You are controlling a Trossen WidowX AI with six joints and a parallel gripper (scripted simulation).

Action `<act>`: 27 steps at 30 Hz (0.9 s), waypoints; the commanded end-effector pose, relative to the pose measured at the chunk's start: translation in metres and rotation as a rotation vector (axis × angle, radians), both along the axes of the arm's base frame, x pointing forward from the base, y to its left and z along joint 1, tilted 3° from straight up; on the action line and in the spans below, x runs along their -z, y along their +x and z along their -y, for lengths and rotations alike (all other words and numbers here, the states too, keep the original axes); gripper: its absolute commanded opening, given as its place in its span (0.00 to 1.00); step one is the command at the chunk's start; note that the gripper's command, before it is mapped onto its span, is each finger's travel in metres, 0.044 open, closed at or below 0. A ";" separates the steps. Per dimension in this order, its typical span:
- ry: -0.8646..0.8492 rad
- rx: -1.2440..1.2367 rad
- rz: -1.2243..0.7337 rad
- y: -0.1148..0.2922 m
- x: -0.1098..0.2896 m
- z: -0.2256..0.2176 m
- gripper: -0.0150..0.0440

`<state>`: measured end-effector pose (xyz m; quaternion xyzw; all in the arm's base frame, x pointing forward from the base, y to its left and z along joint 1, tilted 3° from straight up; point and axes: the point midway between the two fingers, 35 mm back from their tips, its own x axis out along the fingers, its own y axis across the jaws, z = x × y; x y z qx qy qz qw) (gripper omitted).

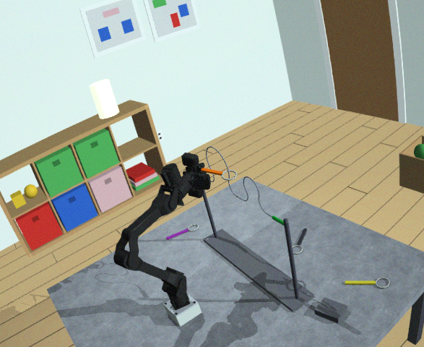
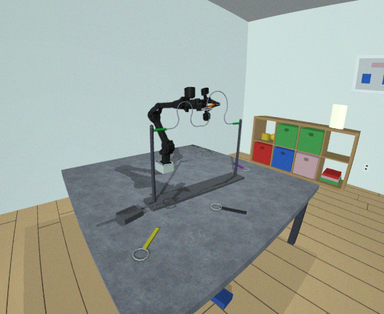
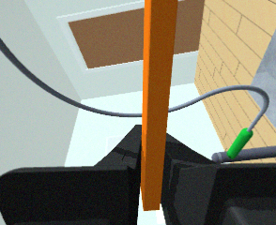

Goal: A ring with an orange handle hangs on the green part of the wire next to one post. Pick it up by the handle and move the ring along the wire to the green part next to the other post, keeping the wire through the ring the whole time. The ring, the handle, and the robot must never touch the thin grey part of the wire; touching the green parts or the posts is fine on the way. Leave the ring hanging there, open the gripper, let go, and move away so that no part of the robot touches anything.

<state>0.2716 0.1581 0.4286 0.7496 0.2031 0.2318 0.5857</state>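
My gripper [image 1: 203,170] [image 3: 145,130] is shut on the orange handle [image 1: 212,171] [image 2: 210,106] [image 3: 159,70]. The ring [image 1: 228,179] lies nearly level around the thin grey wire [image 1: 246,177] [image 2: 218,91] [image 3: 124,114], at the foot of the tall loop, between that loop and the middle dip. I cannot tell how wide the gap between ring and wire is. One green part [image 1: 278,220] [image 2: 159,129] [image 3: 240,142] is at the near post [image 1: 291,257] [image 2: 153,162]. The other green part [image 2: 236,123] is at the far post [image 1: 209,215] [image 2: 238,148], hidden by the gripper in the top view.
Other rings with a purple handle [image 1: 177,234], a yellow handle [image 1: 360,283] [image 2: 150,238] and a black handle [image 1: 301,237] [image 2: 233,210] lie on the table. A dark block [image 2: 129,214] sits by the near post. The tall wire loop rises close beside my gripper.
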 end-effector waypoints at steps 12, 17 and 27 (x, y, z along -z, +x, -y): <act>-0.195 -0.001 0.025 -0.001 0.004 -0.001 0.00; -0.262 0.000 0.031 -0.001 0.006 -0.001 0.00; -0.395 0.003 0.041 0.000 0.011 -0.001 0.00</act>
